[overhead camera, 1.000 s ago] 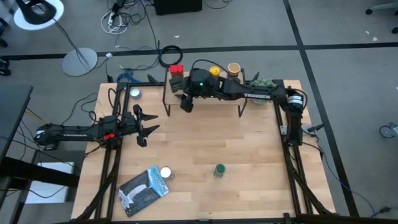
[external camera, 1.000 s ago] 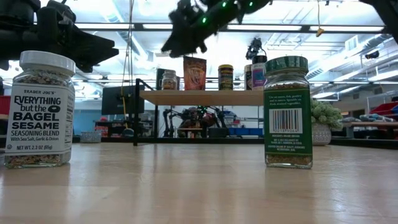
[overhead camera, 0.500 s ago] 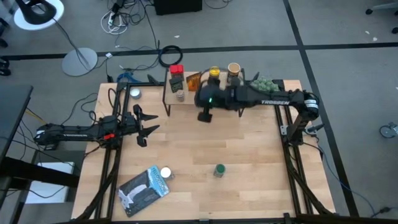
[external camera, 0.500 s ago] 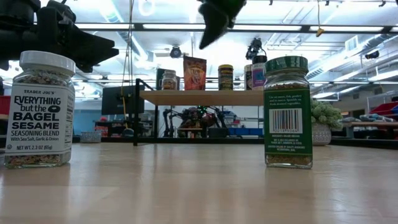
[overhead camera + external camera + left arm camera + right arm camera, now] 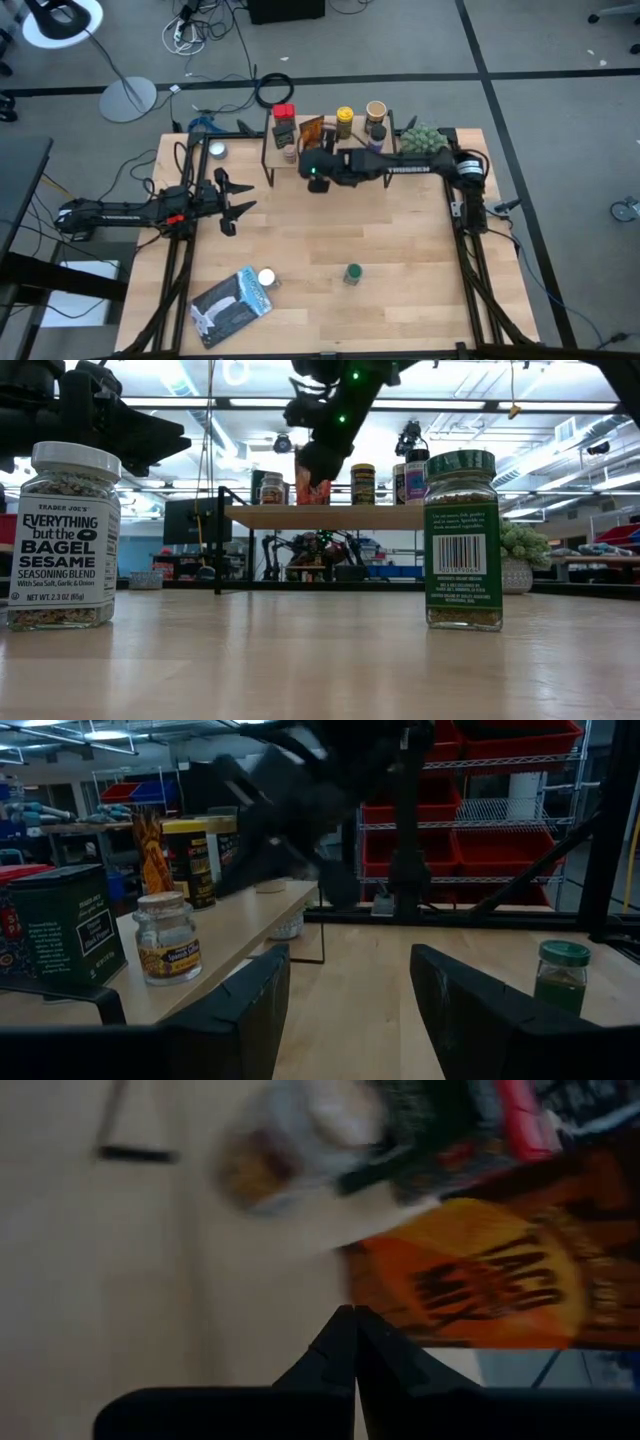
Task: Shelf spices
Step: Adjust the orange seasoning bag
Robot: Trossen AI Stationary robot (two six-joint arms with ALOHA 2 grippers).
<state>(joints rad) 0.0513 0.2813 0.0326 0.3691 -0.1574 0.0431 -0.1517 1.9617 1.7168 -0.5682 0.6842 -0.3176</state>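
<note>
The shelf [image 5: 275,152] stands at the table's far side with several spices on it, among them an upright orange packet [image 5: 310,130], a small jar [image 5: 167,936] and a yellow-lidded jar [image 5: 345,120]. My right gripper [image 5: 306,165] is shut and hovers at the shelf's front edge, its tips [image 5: 355,1315] just before the orange packet [image 5: 470,1280]. A green-lidded jar [image 5: 352,272] and a white-lidded jar [image 5: 266,278] stand on their bases on the near tabletop. My left gripper [image 5: 235,200] waits open near the table's left side, with nothing between its fingers. My right gripper's shut fingertips come at the orange packet's lower edge [image 5: 400,1305] from the table's near side. Whether they touch it I cannot tell. The packet stands upright on the shelf.
A spiky green plant [image 5: 420,135] sits right of the shelf. A flat blue-grey packet [image 5: 230,305] lies at the near left beside the white-lidded jar. A small round tin [image 5: 217,151] sits at the far left. Bare wood lies between shelf and near jars.
My right gripper has shut. It first drew away from the shelf toward the table's right and near side and rose. Then it came back down and left, toward the orange packet. The packet has stayed upright on the shelf.
</note>
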